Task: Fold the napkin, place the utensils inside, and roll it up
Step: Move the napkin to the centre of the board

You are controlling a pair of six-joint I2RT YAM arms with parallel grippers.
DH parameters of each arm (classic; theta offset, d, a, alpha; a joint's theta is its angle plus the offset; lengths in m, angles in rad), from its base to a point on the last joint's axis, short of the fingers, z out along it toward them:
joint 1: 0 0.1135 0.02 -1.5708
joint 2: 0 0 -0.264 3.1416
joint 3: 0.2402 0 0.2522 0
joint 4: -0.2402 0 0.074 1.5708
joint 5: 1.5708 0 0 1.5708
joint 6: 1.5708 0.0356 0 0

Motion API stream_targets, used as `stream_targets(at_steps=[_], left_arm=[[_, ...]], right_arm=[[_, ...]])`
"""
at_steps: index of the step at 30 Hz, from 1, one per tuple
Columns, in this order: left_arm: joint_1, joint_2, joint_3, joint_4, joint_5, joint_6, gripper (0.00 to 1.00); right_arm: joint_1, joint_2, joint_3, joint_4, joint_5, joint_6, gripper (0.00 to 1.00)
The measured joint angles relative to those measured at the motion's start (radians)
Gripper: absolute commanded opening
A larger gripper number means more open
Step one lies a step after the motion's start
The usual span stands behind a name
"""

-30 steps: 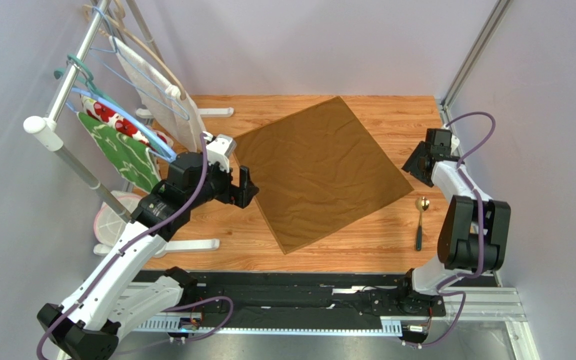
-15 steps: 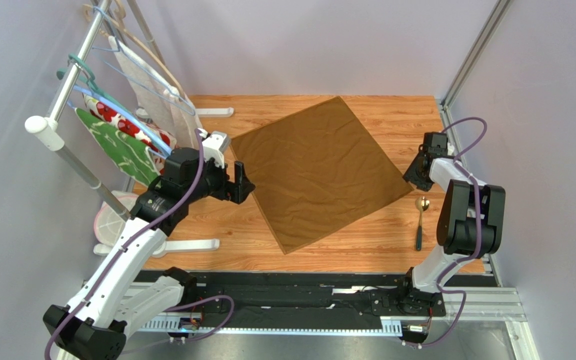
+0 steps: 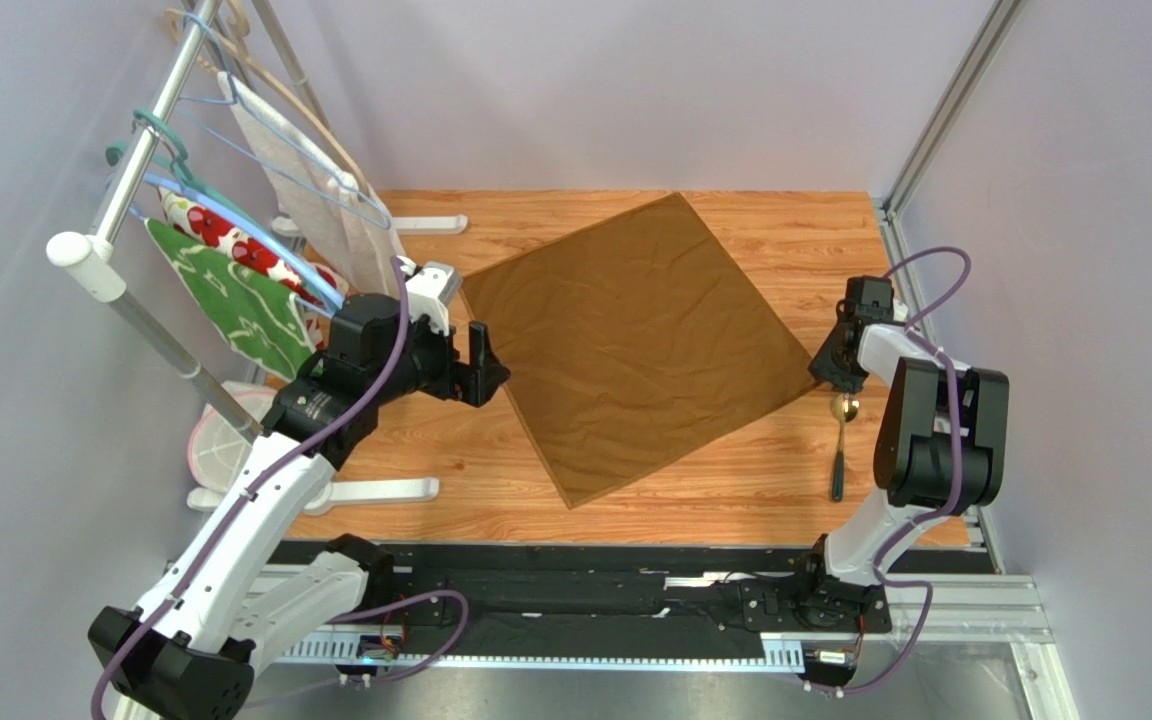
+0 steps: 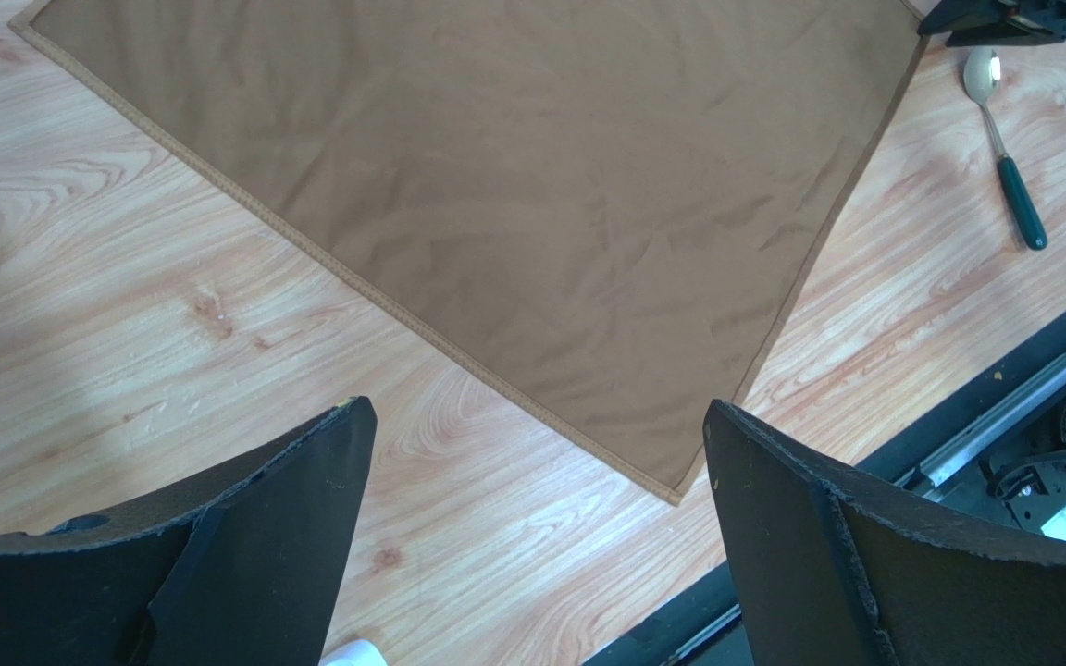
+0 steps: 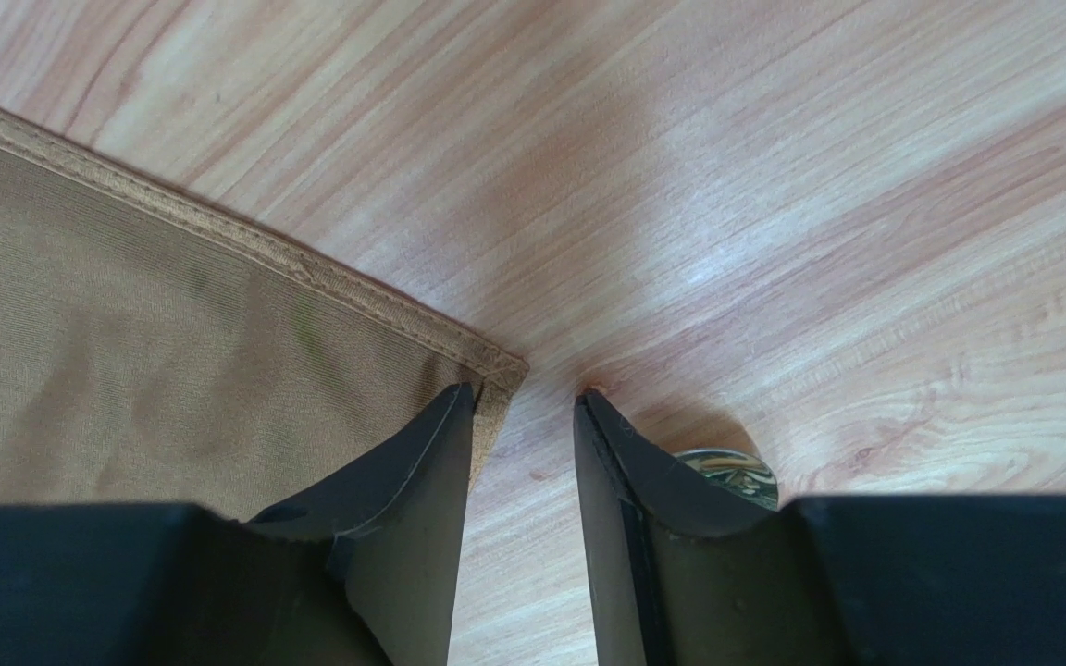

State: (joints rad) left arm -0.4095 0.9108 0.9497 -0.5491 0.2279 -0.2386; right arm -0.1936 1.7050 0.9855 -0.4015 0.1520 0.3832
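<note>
The golden-brown napkin (image 3: pixel 635 345) lies flat and unfolded on the wooden table, turned like a diamond. It also shows in the left wrist view (image 4: pixel 497 181) and the right wrist view (image 5: pixel 150 347). A spoon (image 3: pixel 839 443) with a gold bowl and a dark green handle lies just right of the napkin's right corner; it also shows in the left wrist view (image 4: pixel 1004 153). My right gripper (image 3: pixel 833 365) (image 5: pixel 525 396) is low at that corner, jaws a narrow gap apart, one finger over the hem, the other on bare wood beside the spoon bowl (image 5: pixel 726 472). My left gripper (image 3: pixel 485 368) (image 4: pixel 539 410) is wide open and empty above the napkin's left edge.
A clothes rack (image 3: pixel 132 165) stands at the left with hangers holding a green leaf-patterned cloth (image 3: pixel 237 300), a white cloth with red flowers (image 3: pixel 229 233) and a pale cloth (image 3: pixel 312 195). Its white feet (image 3: pixel 387 489) rest on the table. A black rail (image 3: pixel 567 578) runs along the near edge.
My right gripper has moved down and nearer, to the napkin's right corner by the spoon bowl. My left gripper drew slightly back to the left, then held still.
</note>
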Motion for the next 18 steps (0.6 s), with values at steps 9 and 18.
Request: stream_targets(at_steps=[9,18], left_arm=[[0.006,0.002,0.0,0.0,0.0,-0.001,0.97],[0.012,0.002,0.0,0.0,0.002,-0.002,0.97]], right_arm=[[-0.008,0.022,0.005,0.057,0.002,-0.022,0.25],[-0.019,0.036,0.011,0.1,-0.013,-0.036,0.0]])
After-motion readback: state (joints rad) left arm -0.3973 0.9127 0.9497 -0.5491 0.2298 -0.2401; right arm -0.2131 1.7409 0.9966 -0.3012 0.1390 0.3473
